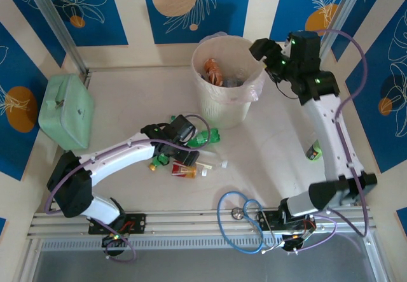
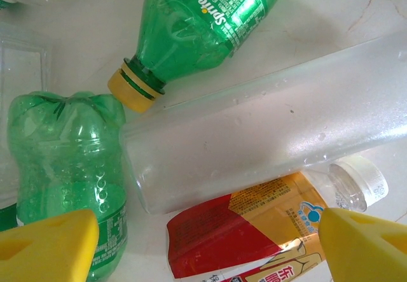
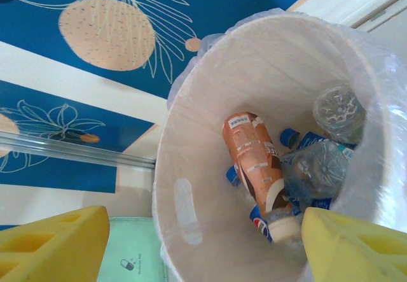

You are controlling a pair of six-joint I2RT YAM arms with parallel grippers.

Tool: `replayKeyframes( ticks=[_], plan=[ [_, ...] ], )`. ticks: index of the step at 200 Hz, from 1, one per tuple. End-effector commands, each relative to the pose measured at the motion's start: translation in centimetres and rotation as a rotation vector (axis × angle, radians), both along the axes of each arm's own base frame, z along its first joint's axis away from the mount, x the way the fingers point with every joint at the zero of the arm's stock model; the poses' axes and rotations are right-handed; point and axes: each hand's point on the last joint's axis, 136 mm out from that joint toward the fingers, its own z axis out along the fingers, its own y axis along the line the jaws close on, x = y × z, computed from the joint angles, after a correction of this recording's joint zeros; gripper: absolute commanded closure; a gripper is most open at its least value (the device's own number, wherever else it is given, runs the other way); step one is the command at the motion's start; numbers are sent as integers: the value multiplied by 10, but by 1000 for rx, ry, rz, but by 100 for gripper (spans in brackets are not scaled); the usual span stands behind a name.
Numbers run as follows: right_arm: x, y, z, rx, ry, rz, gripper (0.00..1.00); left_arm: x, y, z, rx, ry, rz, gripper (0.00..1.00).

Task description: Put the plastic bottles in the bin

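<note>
Several plastic bottles lie in a heap on the table in front of the bin. My left gripper hangs open just over them. In the left wrist view, the left gripper straddles a red and orange labelled bottle, with a frosted clear bottle and two green bottles beyond. My right gripper is open and empty above the bin's right rim. Seen past the right gripper, the bin holds a brown labelled bottle and clear blue-labelled ones.
A mint-green case stands at the left wall. One green bottle lies beside the right arm. A blue cable loops over the near rail. Flat clear packaging lies left of the heap.
</note>
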Motion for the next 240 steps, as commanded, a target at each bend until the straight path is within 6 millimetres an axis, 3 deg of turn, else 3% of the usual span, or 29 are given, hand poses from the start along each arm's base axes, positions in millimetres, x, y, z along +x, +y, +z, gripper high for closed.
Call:
replayKeyframes(
  ticks=[1, 50, 100, 159, 240],
  plan=[
    [-36, -10, -1, -23, -13, -8, 20, 0, -11, 3, -11, 3, -60, 11],
    [-109, -32, -47, -34, 58, -56, 20, -6, -27, -5, 27, 13, -177, 9],
    [-150, -42, -98, -18, 173, -73, 20, 7, -37, -25, 119, -14, -235, 6],
    [-174, -42, -131, 30, 251, -67, 20, 24, -49, -37, 168, -48, -287, 7],
    [-175, -45, -127, 45, 242, -73, 20, 27, -58, -53, 188, -25, -331, 8]
  ],
)
